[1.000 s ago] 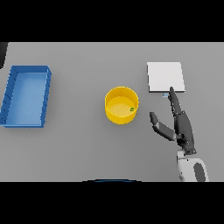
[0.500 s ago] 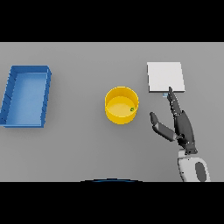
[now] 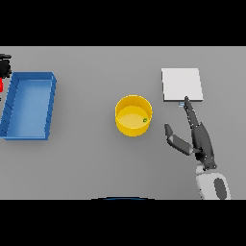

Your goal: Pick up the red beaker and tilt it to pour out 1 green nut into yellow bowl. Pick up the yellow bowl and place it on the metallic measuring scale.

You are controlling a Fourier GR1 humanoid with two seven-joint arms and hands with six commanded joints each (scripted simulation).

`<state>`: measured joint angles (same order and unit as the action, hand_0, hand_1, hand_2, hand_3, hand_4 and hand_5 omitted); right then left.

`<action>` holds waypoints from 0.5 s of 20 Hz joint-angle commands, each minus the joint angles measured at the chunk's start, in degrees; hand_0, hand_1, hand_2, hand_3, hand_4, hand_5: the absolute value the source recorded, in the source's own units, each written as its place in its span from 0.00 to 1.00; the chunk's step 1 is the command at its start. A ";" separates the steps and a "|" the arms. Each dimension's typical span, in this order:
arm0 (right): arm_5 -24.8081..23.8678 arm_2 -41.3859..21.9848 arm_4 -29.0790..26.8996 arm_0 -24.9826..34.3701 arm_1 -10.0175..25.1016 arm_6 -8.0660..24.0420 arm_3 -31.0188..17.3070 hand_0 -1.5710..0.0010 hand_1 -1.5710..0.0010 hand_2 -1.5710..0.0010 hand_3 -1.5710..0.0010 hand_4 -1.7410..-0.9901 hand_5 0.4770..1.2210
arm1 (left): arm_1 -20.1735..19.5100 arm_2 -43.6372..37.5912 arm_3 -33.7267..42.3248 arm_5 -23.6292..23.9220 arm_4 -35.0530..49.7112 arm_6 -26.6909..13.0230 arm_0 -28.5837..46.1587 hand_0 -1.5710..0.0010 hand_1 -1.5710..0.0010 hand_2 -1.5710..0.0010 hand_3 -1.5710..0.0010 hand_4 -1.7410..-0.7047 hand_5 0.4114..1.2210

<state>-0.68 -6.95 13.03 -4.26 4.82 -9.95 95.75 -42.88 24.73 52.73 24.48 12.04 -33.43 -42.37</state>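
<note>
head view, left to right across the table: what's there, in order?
left hand holding the red beaker at the edge → blue bin → yellow bowl → right hand, below the measuring scale

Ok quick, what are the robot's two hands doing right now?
Right hand: open, holding nothing, beside the yellow bowl.
Left hand: at the far left edge, cannot tell.

Bare table between my right hand (image 3: 199, 139) and yellow bowl (image 3: 134, 115); measuring scale (image 3: 181, 84) just beyond fingertips, unobstructed.
</note>
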 commanded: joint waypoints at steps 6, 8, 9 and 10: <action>0.23 0.44 -1.07 0.42 -0.12 0.29 0.34 1.00 1.00 1.00 1.00 0.76 0.27 | -0.95 3.37 6.22 3.24 5.43 -1.49 7.23 0.00 0.00 0.00 0.13 0.00 0.74; 0.37 0.30 -0.98 0.48 -0.14 0.78 -0.13 1.00 1.00 1.00 1.00 0.77 0.27 | -3.19 6.47 7.95 1.16 9.03 -1.44 7.49 0.00 0.00 0.00 0.10 0.08 0.59; 0.15 0.15 -0.75 0.24 -0.34 0.47 -0.16 1.00 1.00 1.00 1.00 0.77 0.27 | -4.03 6.91 9.86 -0.13 10.71 -0.24 8.14 0.00 0.00 0.00 0.13 0.24 0.51; 0.17 0.03 -0.57 -0.21 -0.12 0.43 0.48 1.00 1.00 1.00 1.00 0.77 0.26 | -5.65 7.79 12.12 -2.85 10.66 0.81 8.60 0.00 0.02 0.05 0.21 0.41 0.45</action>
<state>-0.51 -6.91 12.45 -4.49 4.72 -9.67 96.22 -48.53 32.50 64.86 21.65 22.67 -32.52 -33.78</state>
